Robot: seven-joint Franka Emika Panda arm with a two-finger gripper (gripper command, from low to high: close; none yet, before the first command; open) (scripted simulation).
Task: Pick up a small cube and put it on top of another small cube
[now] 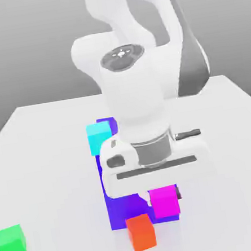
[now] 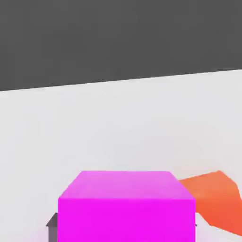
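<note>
The small magenta-pink cube [image 1: 164, 202] sits directly under my hand, against the front of the big blue-purple cube [image 1: 121, 208]. My gripper [image 1: 160, 192] comes down on it from above. In the hand view the magenta cube [image 2: 125, 205] lies between my grey fingertips [image 2: 52, 223], which touch its two sides, so my gripper [image 2: 122, 226] is shut on it. Whether the cube rests on the table or hangs just above it I cannot tell. A small orange-red cube [image 1: 141, 232] [image 2: 215, 201] stands close beside it. A small cyan cube [image 1: 99, 137] lies on top of the big cube's near left corner.
A small green cube [image 1: 11, 243] stands alone at the exterior view's left front. The white table [image 1: 238, 212] stretches around the cubes. My arm and hand hide much of the big cube's top.
</note>
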